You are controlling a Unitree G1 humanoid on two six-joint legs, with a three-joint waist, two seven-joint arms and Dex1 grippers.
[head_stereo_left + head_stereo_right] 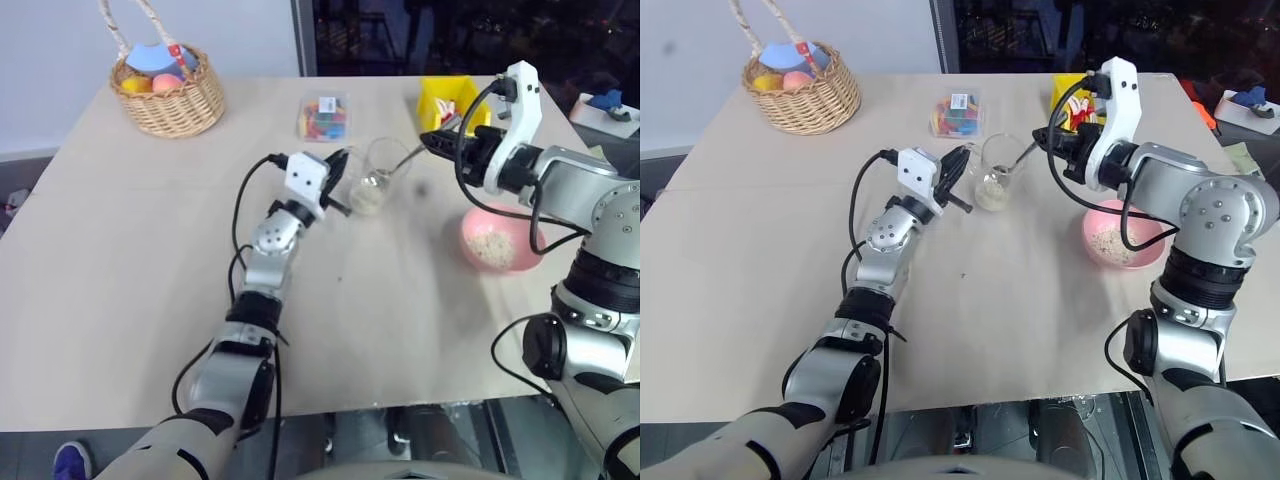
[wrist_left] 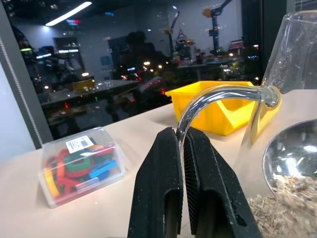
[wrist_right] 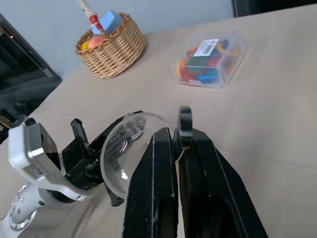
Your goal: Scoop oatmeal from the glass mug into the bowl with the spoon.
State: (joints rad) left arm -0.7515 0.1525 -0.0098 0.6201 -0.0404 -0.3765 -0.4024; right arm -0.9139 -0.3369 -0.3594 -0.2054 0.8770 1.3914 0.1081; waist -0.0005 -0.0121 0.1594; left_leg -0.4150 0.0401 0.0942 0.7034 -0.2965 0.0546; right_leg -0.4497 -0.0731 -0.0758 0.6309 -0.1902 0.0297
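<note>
The glass mug (image 1: 377, 170) is held tilted above the middle of the table with pale oatmeal (image 1: 367, 199) in its bottom. My left gripper (image 1: 337, 168) is shut on the mug's curved handle (image 2: 218, 94), seen pinched between its fingers in the left wrist view. From the right, my right gripper (image 1: 440, 141) is shut on the handle of the silver spoon (image 1: 402, 160). The spoon slants down into the mug, its small bowl (image 2: 292, 153) down in the flakes. The pink bowl (image 1: 474, 226) sits on the table below my right arm and holds some oatmeal (image 1: 491, 248).
A wicker basket (image 1: 170, 92) stands at the far left corner. A clear box of colourful pieces (image 1: 323, 116) lies behind the mug, and a yellow bin (image 1: 449, 99) stands behind my right gripper. Bare tabletop lies in front of the mug.
</note>
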